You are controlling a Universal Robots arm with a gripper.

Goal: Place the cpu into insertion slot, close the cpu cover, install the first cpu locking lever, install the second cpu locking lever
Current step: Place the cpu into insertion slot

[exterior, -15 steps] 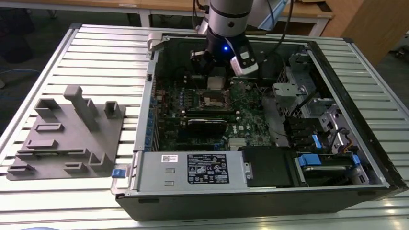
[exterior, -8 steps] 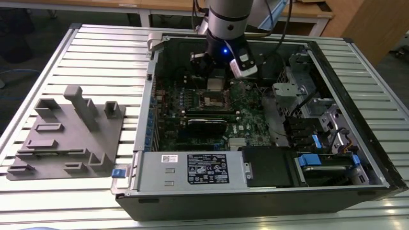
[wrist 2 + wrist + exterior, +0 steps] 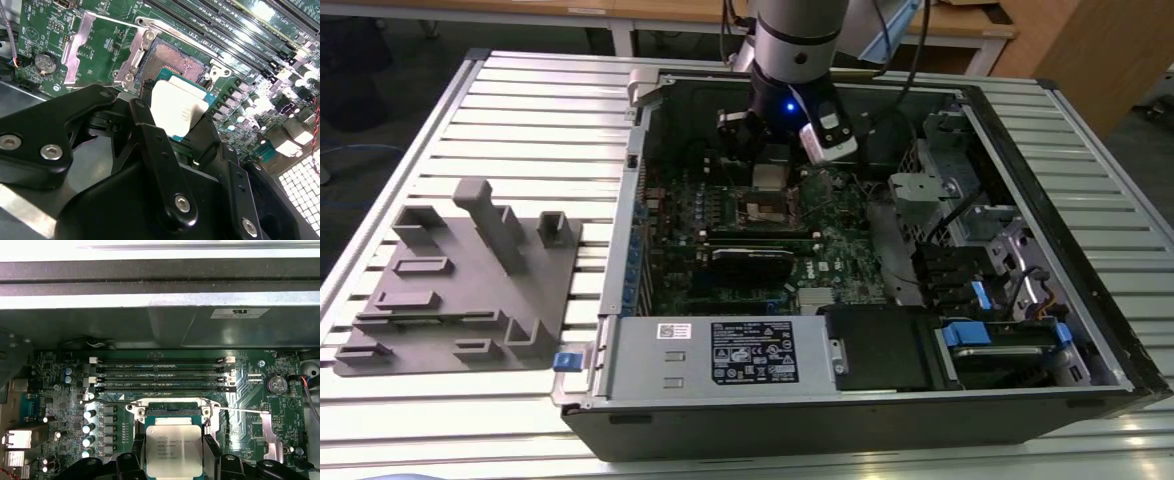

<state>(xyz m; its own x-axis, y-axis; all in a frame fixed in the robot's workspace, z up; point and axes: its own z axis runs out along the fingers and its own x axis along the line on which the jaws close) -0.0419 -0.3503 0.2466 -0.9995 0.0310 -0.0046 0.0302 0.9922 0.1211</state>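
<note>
My gripper (image 3: 173, 456) is shut on the cpu (image 3: 173, 447), a flat square chip with a silver-grey top pinched by its two side edges between black fingers (image 3: 136, 456). In the second wrist view the cpu (image 3: 176, 111) hangs tilted just above the near edge of the insertion slot (image 3: 171, 61), whose dark pin field is bare. The cpu cover (image 3: 80, 46), a silvery frame, lies flipped open beside the slot. In the exterior view the gripper (image 3: 771, 172) hovers over the insertion slot (image 3: 771, 210) inside the open computer case.
Long black memory slots (image 3: 160, 375) run along the far side of the socket. Thin wire levers (image 3: 241, 411) stick out at both sides of it. A black card (image 3: 750, 262), a power supply (image 3: 720, 352) and drive bays (image 3: 987, 330) stand in the case. A grey fixture (image 3: 460, 280) sits on the table.
</note>
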